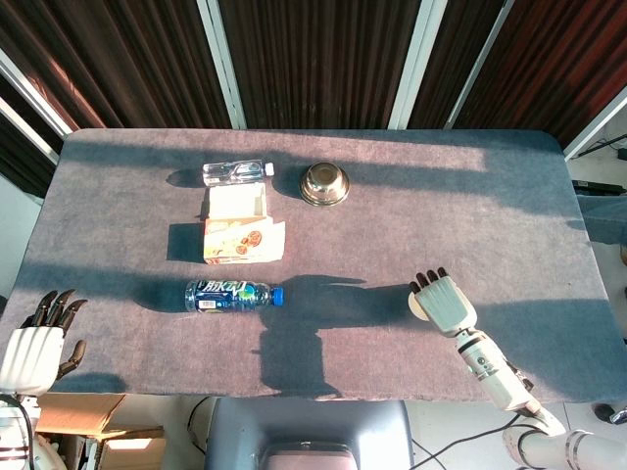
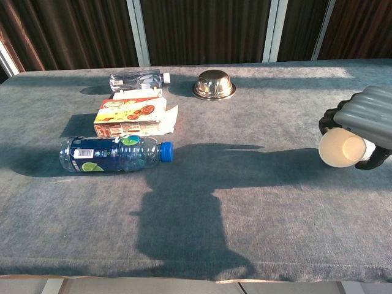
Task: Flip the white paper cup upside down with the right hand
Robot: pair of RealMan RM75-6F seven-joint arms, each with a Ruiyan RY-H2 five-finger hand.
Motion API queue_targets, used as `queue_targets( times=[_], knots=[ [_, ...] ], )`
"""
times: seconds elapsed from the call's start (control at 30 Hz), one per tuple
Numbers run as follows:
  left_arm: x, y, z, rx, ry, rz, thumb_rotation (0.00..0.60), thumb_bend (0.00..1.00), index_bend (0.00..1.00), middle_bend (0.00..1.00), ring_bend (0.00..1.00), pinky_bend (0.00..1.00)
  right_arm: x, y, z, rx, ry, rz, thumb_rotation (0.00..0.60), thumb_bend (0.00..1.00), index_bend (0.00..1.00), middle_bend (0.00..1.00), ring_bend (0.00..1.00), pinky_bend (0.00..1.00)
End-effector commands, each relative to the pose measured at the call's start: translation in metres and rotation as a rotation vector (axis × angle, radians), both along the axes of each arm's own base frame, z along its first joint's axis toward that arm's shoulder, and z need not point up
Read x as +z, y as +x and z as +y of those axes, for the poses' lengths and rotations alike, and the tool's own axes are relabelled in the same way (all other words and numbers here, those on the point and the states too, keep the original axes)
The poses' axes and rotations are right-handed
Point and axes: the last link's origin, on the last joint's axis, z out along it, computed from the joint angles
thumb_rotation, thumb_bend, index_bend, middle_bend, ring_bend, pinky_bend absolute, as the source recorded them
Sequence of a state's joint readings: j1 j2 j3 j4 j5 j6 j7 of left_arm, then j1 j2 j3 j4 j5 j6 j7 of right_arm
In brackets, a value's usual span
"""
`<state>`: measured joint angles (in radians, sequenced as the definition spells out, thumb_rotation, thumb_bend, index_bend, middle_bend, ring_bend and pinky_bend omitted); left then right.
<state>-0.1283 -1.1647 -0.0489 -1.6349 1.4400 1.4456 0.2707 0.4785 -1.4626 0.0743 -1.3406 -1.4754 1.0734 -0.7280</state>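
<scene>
My right hand [image 1: 446, 300] [image 2: 367, 119] holds the white paper cup [image 2: 341, 148] above the table's front right area. The cup is tipped on its side, its open mouth facing the chest camera. In the head view only a sliver of the cup [image 1: 415, 305] peeks out at the left of the hand's back. The dark fingers [image 2: 329, 117] wrap over the cup's top and side. My left hand [image 1: 37, 338] hangs off the table's front left corner, fingers apart and holding nothing.
A blue-capped bottle [image 1: 233, 294] lies on its side at the front left. Behind it sit an open snack box [image 1: 240, 227], a clear bottle [image 1: 235, 172] and an upturned steel bowl [image 1: 324, 183]. The grey table [image 1: 372, 245] extends well to the right of the hand.
</scene>
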Motion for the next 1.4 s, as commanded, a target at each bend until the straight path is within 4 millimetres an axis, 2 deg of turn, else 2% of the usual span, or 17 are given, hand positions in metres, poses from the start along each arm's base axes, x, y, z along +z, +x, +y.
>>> queue_targets(
  times=[0.03,0.13,0.23,0.33,0.43,0.53,0.63,0.93,1.2,1.4],
  knots=[
    [0.000,0.000,0.000,0.002,-0.002,0.003,0.600,0.39,0.23,0.11,0.08,0.39,-0.001,-0.002,-0.004,-0.029,0.016,-0.065,0.600,0.27,0.37,0.35,0.32,0.45],
    [-0.001,0.000,0.000,0.002,-0.003,0.003,0.600,0.39,0.23,0.11,0.08,0.39,0.001,-0.004,-0.005,-0.036,0.023,-0.106,0.600,0.27,0.21,0.20,0.18,0.39],
    [-0.001,0.001,0.000,0.001,-0.005,0.004,0.600,0.39,0.23,0.11,0.08,0.39,0.004,-0.008,-0.008,-0.051,0.034,-0.149,0.600,0.27,0.07,0.07,0.09,0.32],
    [-0.001,0.001,0.000,0.000,-0.006,0.002,0.600,0.39,0.23,0.11,0.08,0.39,0.010,-0.016,-0.011,-0.088,0.042,-0.177,0.600,0.27,0.04,0.05,0.07,0.31],
    [-0.001,0.001,0.000,0.000,-0.004,0.002,0.600,0.39,0.23,0.11,0.08,0.39,0.015,-0.022,-0.016,-0.125,0.039,-0.188,0.600,0.27,0.09,0.07,0.09,0.31],
    [-0.001,0.001,0.000,0.002,-0.006,0.003,0.600,0.39,0.23,0.11,0.08,0.39,0.017,-0.027,-0.026,-0.148,0.026,-0.195,0.600,0.27,0.22,0.15,0.16,0.34],
    [-0.003,0.001,0.000,0.001,-0.011,0.007,0.600,0.39,0.23,0.11,0.08,0.39,0.015,-0.031,-0.036,-0.173,0.026,-0.185,0.600,0.28,0.29,0.20,0.21,0.38],
    [-0.002,0.001,0.000,0.003,-0.008,0.007,0.600,0.39,0.23,0.11,0.08,0.39,0.004,-0.032,-0.049,-0.173,0.031,-0.213,0.600,0.36,0.40,0.28,0.30,0.45],
    [-0.001,0.001,-0.001,0.002,-0.006,0.004,0.600,0.39,0.23,0.11,0.08,0.39,-0.004,-0.033,-0.050,-0.133,0.039,-0.218,0.600,0.43,0.47,0.33,0.36,0.50],
    [0.000,0.001,-0.001,0.002,-0.005,0.002,0.600,0.39,0.23,0.11,0.08,0.39,-0.004,-0.034,-0.051,-0.085,0.001,-0.214,0.600,0.52,0.57,0.40,0.46,0.58]
  ],
)
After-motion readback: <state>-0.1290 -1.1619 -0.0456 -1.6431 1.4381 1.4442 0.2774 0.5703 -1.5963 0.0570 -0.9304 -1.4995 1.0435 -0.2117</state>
